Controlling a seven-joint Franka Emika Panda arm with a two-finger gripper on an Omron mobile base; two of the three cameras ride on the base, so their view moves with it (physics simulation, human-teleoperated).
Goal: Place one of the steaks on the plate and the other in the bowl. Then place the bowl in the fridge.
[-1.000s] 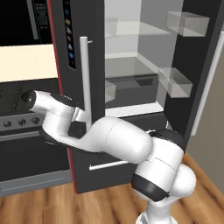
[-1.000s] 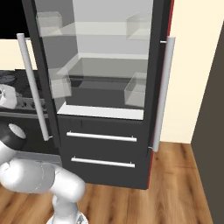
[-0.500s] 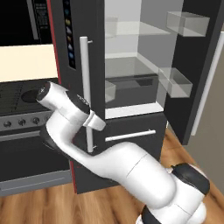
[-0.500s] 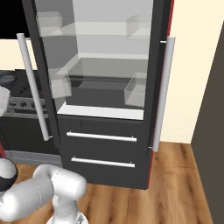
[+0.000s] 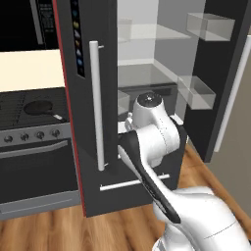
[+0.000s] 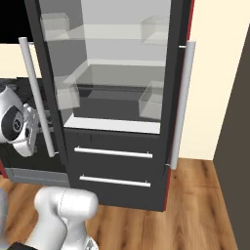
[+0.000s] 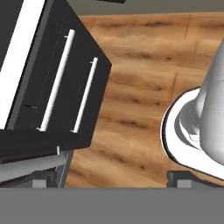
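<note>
Jaws (image 7: 111,183) stand spread wide with nothing between them; the two dark finger tips (image 7: 45,183) sit far apart at the bottom of the hand view. They look down on bare wood floor (image 7: 140,109). To one side in that view runs the front edge of the fridge's two lower drawers (image 7: 65,83), each with a silver bar; to the other side is the robot's own round base.

Fridge (image 5: 93,112) is open: both doors swung out, glass shelves (image 6: 117,100) and clear door bins (image 6: 152,100) visible inside. The shelves that can be seen carry nothing. Left door edge, with its long silver handle (image 5: 96,105), stands close to the gripper; the arm is out in front of the fridge.

Steaks, plate and bowl: cannot tell where they are.

Left of the fridge is a black oven (image 5: 34,162) with knobs; a dark frying pan (image 5: 39,108) rests on its cooktop. Open floor lies to the right of the fridge, up to the cream wall (image 6: 215,73).
</note>
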